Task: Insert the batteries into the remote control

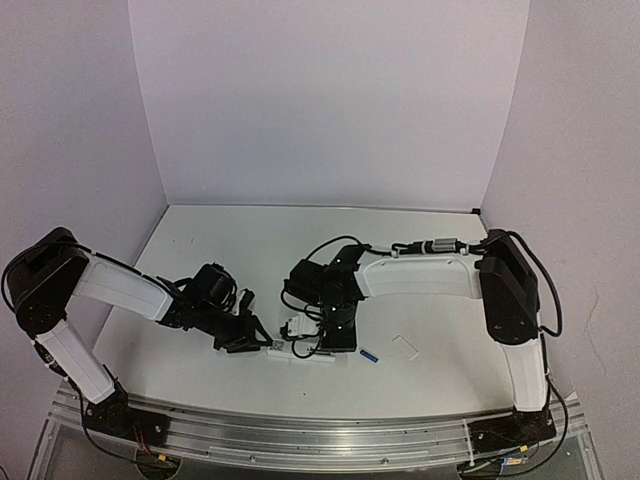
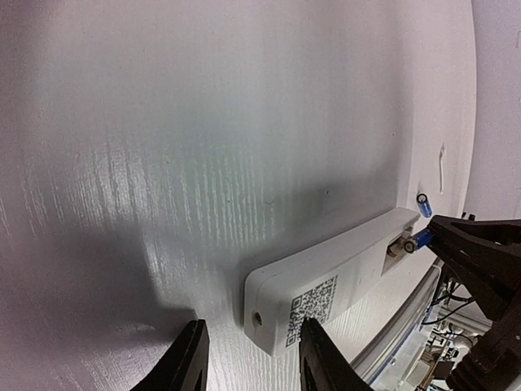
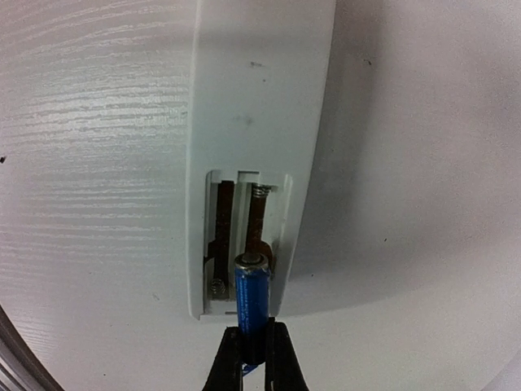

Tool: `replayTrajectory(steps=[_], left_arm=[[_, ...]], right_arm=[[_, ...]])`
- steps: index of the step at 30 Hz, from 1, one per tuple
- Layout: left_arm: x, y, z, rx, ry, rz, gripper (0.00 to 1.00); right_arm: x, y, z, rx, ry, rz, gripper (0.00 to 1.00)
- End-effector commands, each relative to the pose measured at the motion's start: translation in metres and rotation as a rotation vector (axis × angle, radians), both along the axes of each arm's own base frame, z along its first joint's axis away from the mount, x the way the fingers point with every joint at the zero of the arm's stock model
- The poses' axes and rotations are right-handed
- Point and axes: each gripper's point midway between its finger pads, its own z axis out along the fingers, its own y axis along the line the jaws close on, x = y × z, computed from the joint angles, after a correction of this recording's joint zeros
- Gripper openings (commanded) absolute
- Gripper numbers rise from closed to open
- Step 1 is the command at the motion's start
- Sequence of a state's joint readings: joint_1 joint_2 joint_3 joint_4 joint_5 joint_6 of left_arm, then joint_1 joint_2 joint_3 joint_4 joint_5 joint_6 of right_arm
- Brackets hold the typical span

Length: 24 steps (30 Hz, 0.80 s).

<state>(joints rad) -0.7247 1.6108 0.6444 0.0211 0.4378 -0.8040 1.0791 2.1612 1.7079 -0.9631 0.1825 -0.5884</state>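
The white remote control [image 1: 300,352] lies back side up near the table's front, its battery compartment [image 3: 242,244] open and empty. My right gripper [image 3: 254,358] is shut on one blue battery [image 3: 252,300], whose silver end points into the compartment's right slot. The second battery [image 1: 370,355] lies on the table to the right of the remote and also shows in the left wrist view [image 2: 423,204]. My left gripper [image 2: 248,362] is open at the remote's [image 2: 326,285] QR-code end, with one finger beside that end and not gripping it.
The small flat white cover piece [image 1: 406,346] lies on the table right of the loose battery. The metal rail [image 1: 320,435] runs along the table's front edge. White walls enclose the back and sides.
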Motion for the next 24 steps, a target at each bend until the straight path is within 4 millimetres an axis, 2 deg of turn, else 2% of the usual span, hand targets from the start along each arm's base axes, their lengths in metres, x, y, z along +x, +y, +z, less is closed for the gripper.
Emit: replayTrajectory(steps=[1,11,24], left_arm=[[0.0002,-0.0082,0.0063,-0.042,-0.019,-0.016,0.36],[-0.0035,-0.0122,0.0021,-0.037,-0.01,-0.032,0.31],[-0.0081,-0.0118,-0.0022,-0.039,0.0,-0.03,0.26]], right_arm=[[-0.0006,0.0029,0.0039,-0.029,-0.01,0.03,0.0],[-0.0039,0.0056,0.0005,-0.06,-0.005,0.029,0.0],[0.0018,0.0077,-0.0059,-0.092,-0.035,-0.028,0.0]])
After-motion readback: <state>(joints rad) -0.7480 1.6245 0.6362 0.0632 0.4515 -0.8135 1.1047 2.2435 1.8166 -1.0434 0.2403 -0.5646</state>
